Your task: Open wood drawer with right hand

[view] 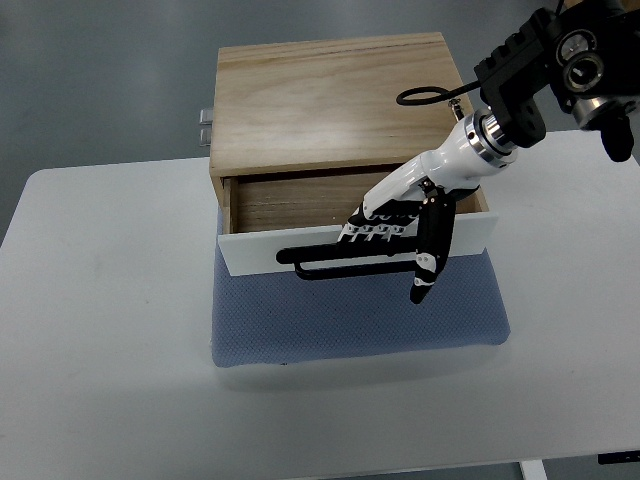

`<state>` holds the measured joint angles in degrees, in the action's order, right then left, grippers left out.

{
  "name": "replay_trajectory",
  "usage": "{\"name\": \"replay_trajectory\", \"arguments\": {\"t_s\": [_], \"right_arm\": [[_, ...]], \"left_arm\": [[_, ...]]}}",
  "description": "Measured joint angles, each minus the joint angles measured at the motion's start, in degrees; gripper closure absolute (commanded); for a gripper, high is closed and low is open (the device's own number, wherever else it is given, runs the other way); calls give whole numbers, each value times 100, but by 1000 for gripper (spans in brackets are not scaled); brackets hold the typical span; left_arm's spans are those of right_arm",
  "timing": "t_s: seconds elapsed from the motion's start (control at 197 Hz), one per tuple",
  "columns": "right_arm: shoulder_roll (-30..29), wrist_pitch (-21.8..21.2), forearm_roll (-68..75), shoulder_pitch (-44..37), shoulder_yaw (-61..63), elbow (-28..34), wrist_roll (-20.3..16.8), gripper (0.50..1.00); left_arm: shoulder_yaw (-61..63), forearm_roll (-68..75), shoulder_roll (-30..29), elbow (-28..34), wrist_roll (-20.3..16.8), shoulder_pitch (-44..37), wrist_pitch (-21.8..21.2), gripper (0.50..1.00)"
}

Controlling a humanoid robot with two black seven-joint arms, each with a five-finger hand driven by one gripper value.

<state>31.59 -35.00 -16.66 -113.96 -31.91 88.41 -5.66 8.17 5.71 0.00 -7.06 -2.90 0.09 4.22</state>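
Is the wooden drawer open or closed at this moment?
Partly open. The drawer's white front stands out from the wooden box, with a gap showing its inside, and the right hand is open at the black handle.

One wooden drawer box (pixel 330 100), one blue mat (pixel 350 320), one white table (pixel 100 330), one robot hand (pixel 400 225)

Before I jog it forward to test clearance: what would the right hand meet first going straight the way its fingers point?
Probably the blue mat, just past the drawer front and black handle the right hand is at; depth is unclear.

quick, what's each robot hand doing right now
Right robot hand: fingers open at the drawer handle, not gripping it; drawer partly open.
Left robot hand: not in view.
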Motion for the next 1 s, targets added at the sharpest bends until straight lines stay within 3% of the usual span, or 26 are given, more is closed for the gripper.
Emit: {"name": "replay_trajectory", "arguments": {"t_s": [0.335, 0.629, 0.776, 0.999], "right_arm": [[554, 0, 463, -21, 690, -153, 2, 556], [1025, 0, 1306, 109, 1285, -815, -4, 558], [1314, 72, 1558, 750, 1942, -1498, 36, 558], [1327, 899, 1486, 2539, 3986, -2741, 43, 558]], "left_arm": [[0, 0, 0, 2, 0, 0, 0, 500], [0, -1, 0, 3, 0, 0, 0, 500], [0, -1, 0, 2, 0, 1, 0, 500], [0, -1, 0, 2, 0, 0, 0, 500]]}}
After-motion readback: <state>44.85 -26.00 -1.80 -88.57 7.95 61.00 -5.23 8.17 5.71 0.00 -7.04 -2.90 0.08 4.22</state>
